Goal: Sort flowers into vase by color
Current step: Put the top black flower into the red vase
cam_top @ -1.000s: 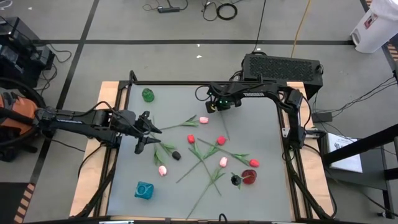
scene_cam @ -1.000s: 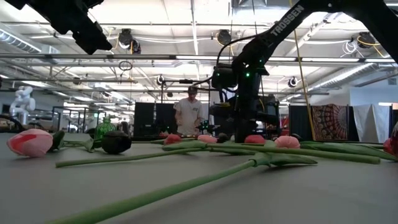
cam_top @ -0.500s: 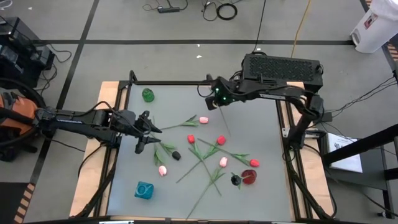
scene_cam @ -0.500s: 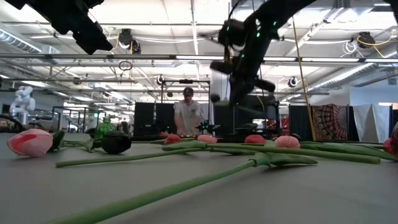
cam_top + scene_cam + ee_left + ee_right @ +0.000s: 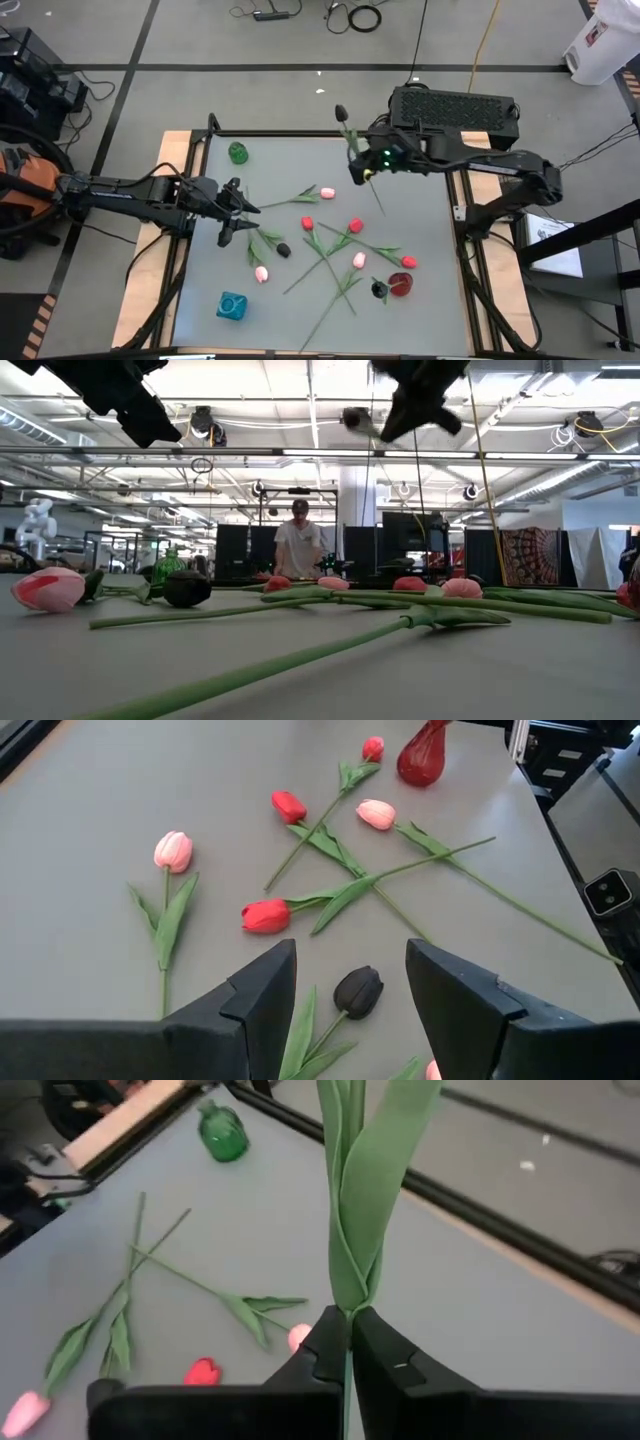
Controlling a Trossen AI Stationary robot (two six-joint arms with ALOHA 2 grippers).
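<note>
Black-headed tulip (image 5: 342, 113): raised clear of the tabletop (image 5: 420, 215), stem clamped in right tool, head toward 11 o'clock of that tool in the high view.
Right tool (image 5: 349, 1342): fingers pressed shut on the green stem, just below the leaf; sits at 1 o'clock of the tabletop's middle.
Left tool (image 5: 345, 982): fingers half open, holding nothing; hangs at 9 o'clock, above a second black tulip (image 5: 358, 991).
Loose flowers (image 5: 330, 245): pink and red tulips scattered across the tabletop's middle toward 5 o'clock.
Red vase (image 5: 401, 285): 5 o'clock.
Green vase (image 5: 238, 152): 10 o'clock.
Teal vase (image 5: 232, 306): 7 o'clock.
</note>
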